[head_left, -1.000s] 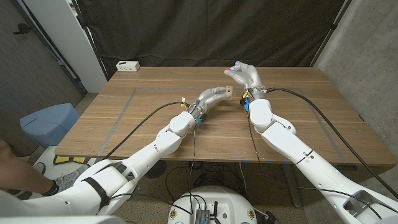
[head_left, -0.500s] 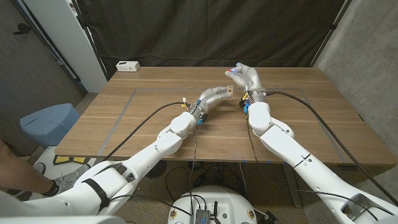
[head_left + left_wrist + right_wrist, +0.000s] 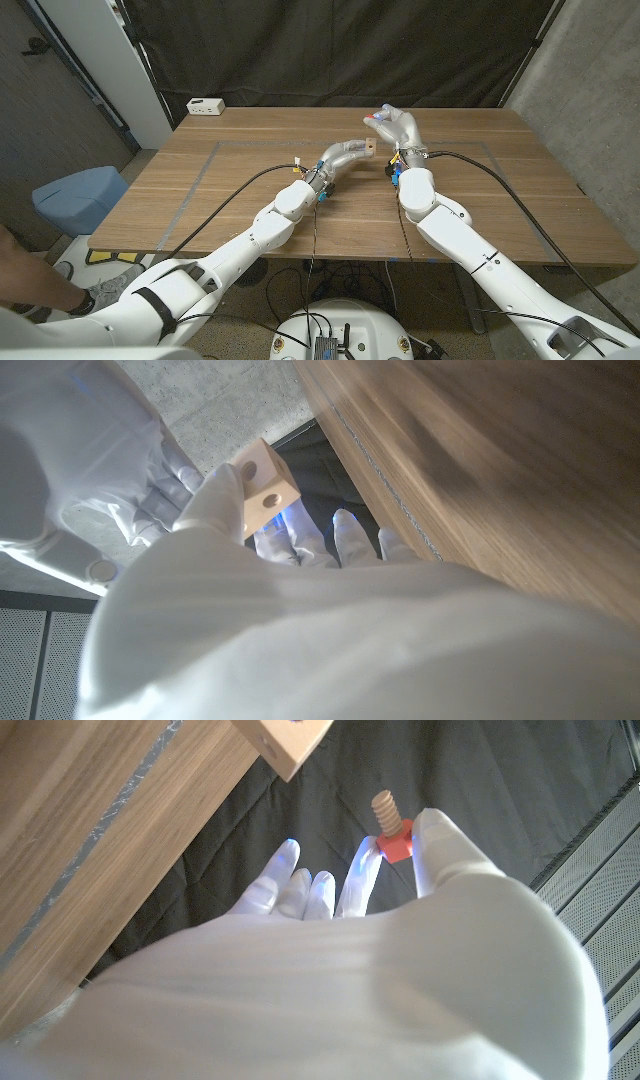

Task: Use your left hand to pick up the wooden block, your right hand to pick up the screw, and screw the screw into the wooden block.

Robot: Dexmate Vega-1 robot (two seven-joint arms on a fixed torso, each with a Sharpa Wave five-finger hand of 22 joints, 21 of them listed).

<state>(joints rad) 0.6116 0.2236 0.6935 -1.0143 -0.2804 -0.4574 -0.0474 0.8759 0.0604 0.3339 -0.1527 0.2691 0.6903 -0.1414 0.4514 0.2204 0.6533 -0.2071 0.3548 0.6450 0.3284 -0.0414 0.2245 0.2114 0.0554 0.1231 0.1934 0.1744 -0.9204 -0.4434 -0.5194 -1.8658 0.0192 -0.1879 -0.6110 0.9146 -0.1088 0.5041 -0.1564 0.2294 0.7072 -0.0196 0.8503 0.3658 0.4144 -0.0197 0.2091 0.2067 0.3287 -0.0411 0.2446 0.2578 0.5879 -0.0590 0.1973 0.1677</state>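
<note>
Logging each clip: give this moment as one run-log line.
left hand: holds small square wooden block with hole, lifted | right hand: pinches red-headed wooden screw | screw: apart from block, not inserted

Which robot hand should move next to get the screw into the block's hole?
Probably the right hand. It pinches the red-headed wooden screw, thread pointing outward, near the small wooden block. The left hand holds that block off the wooden table, so it can just keep it steady.

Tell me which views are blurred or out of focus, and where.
Left wrist view: wooden tabletop smeared, white left hand soft and near, small pale wooden block fairly sharp.
Right wrist view: white right hand soft, red-headed wooden screw clear.
Head view: sharp.
</note>
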